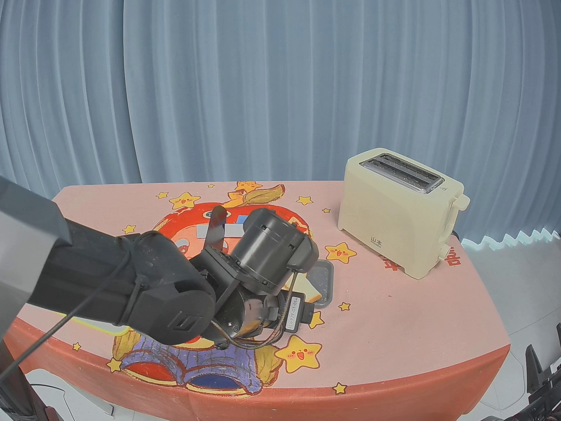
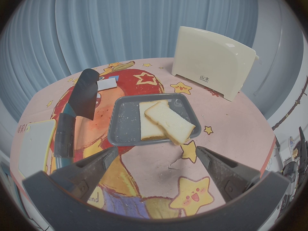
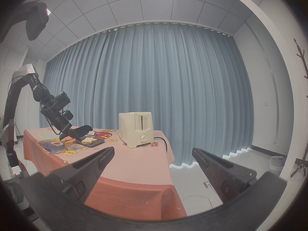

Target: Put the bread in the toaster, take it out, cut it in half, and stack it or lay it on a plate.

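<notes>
Hovering spread wide, left gripper (image 2: 156, 151) faces bread slices (image 2: 168, 122) on tray (image 2: 123, 129); toaster (image 2: 211, 61) nearby | right gripper (image 3: 153, 153) likewise spread, beside worktop (image 3: 138, 164)

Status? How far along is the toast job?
Two pale bread pieces overlap in the grey tray, toaster slots empty, knife lying beside it. In hand: nothing; left hand open near the tray, right hand open off the table. Left: unclear; can't tell if they've been toasted.

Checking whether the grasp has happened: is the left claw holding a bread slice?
No, the left claw is open and empty, and both bread slices lie on the gray tray.
</notes>
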